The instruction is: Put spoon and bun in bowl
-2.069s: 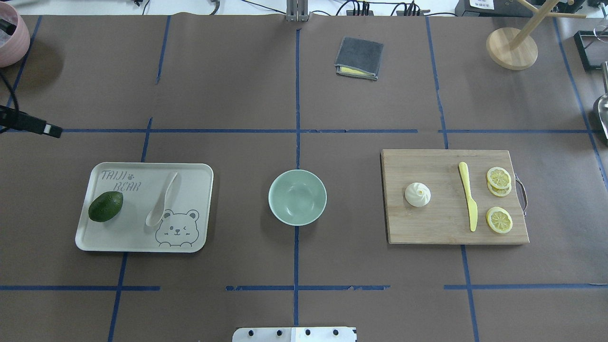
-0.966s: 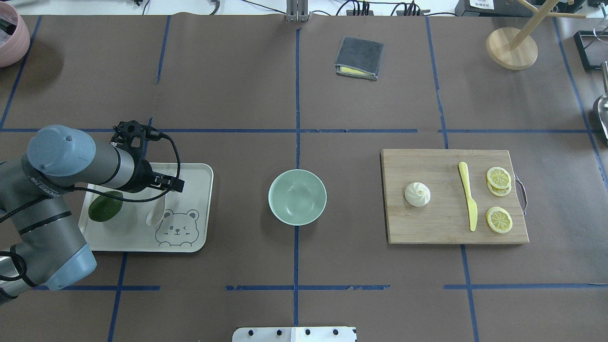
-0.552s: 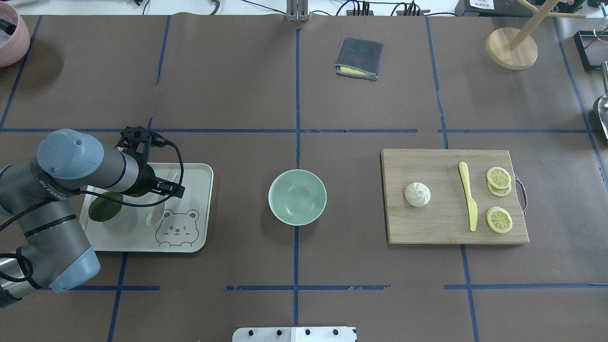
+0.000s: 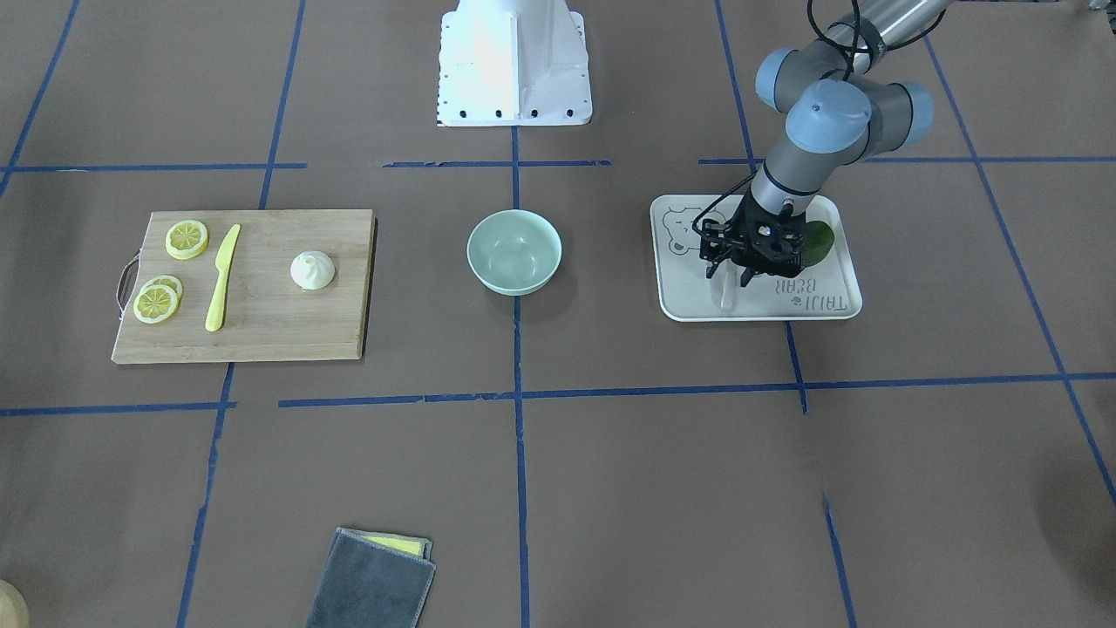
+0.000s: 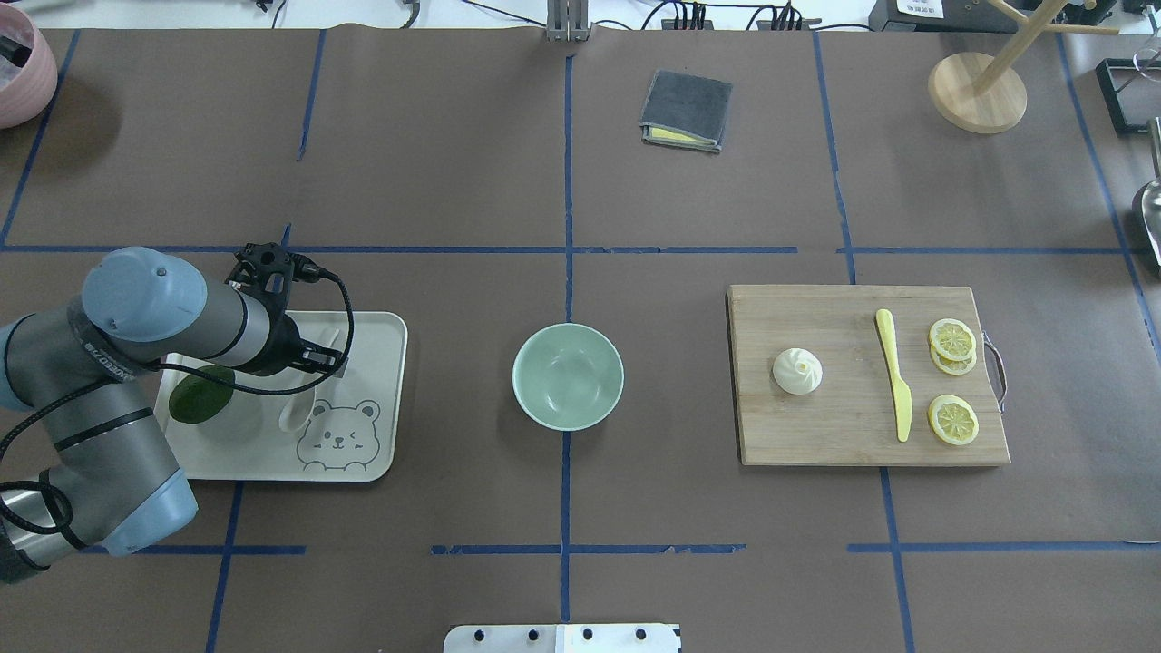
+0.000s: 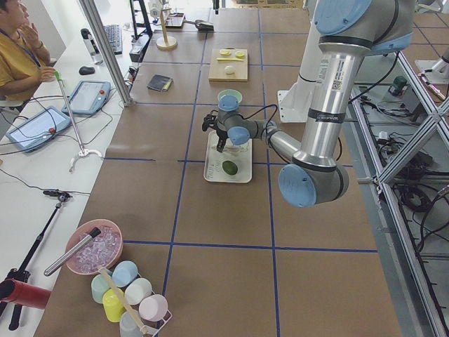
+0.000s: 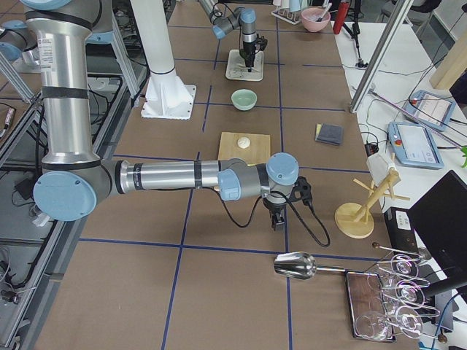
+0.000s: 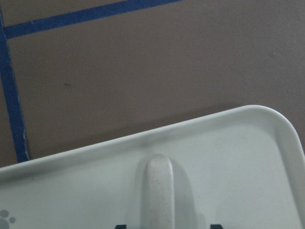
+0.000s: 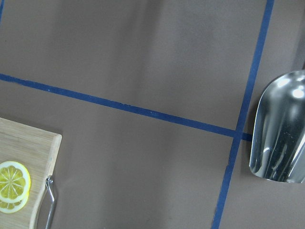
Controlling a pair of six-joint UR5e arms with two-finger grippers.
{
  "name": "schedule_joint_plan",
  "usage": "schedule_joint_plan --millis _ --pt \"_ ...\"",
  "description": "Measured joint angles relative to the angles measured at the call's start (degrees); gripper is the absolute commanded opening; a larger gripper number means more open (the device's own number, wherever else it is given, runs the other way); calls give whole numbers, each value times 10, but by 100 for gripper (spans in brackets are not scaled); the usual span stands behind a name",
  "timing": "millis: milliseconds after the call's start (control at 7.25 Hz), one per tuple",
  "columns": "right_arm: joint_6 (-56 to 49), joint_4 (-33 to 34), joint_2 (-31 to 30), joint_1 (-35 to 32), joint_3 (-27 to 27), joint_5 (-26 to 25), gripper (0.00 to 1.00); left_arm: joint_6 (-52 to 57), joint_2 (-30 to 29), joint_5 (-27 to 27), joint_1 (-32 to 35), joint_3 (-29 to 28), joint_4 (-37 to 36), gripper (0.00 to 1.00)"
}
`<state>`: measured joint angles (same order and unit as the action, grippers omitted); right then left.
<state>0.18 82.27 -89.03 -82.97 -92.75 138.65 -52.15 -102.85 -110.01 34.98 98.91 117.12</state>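
The off-white spoon (image 5: 294,414) lies on the bear-print tray (image 5: 363,453), its handle pointing away from the robot. My left gripper (image 4: 729,277) is open and low over the tray. Its two fingers stand one on each side of the spoon handle (image 8: 159,191), not closed on it. The mint-green bowl (image 5: 568,376) sits empty at the table's centre. The white bun (image 5: 797,371) sits on the wooden cutting board (image 5: 834,431) to the right. My right gripper (image 7: 276,219) shows only in the exterior right view, over bare table beyond the board; it is open.
A green avocado (image 5: 195,404) lies on the tray beside the left wrist. A yellow knife (image 5: 893,372) and lemon slices (image 5: 952,420) lie on the board. A grey cloth (image 5: 687,111) lies at the far side. A metal scoop (image 9: 281,129) lies at the right end.
The left arm came in from the left and moved over the tray. It has settled over the spoon handle. Bowl, bun and spoon have not moved.
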Motion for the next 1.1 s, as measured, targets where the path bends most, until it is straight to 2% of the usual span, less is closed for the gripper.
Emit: schedule_joint_plan --millis 690,1103 --pt "0 0 1 1 9 -1 100 -2 -14 1 1 14 -13 0" --pt "0 -26 0 1 8 19 100 -64 -119 1 0 10 -14 0"
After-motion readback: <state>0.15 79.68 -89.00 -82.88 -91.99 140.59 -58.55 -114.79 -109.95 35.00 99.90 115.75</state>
